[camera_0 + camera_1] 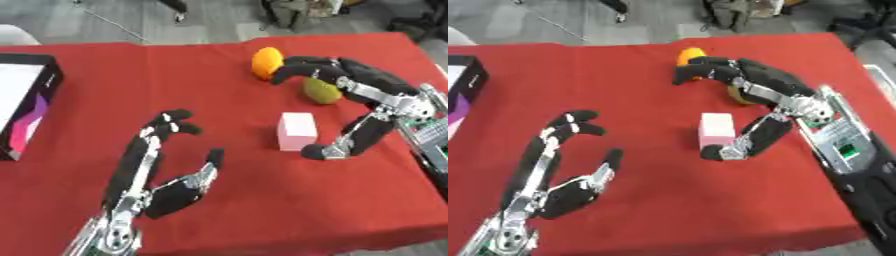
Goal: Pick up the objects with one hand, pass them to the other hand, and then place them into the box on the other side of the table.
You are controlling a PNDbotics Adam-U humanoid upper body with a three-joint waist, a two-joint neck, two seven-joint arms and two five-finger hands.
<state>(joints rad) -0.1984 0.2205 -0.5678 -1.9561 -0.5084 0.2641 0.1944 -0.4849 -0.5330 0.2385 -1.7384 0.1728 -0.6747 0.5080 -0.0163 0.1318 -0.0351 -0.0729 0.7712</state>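
Box at table's left edge, contents unclear | left robot hand open | right robot hand open

- A lab or test room, by the look of it: a desk under a plain red cloth.
- Grey hard floor beyond the desk's far edge.
- Dark bags or gear lie on that floor.

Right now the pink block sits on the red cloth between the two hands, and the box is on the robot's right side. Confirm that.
Not quite: the box is on the robot's left side, as the left eye view shows. The pink block does sit on the red cloth between the left hand and right hand.
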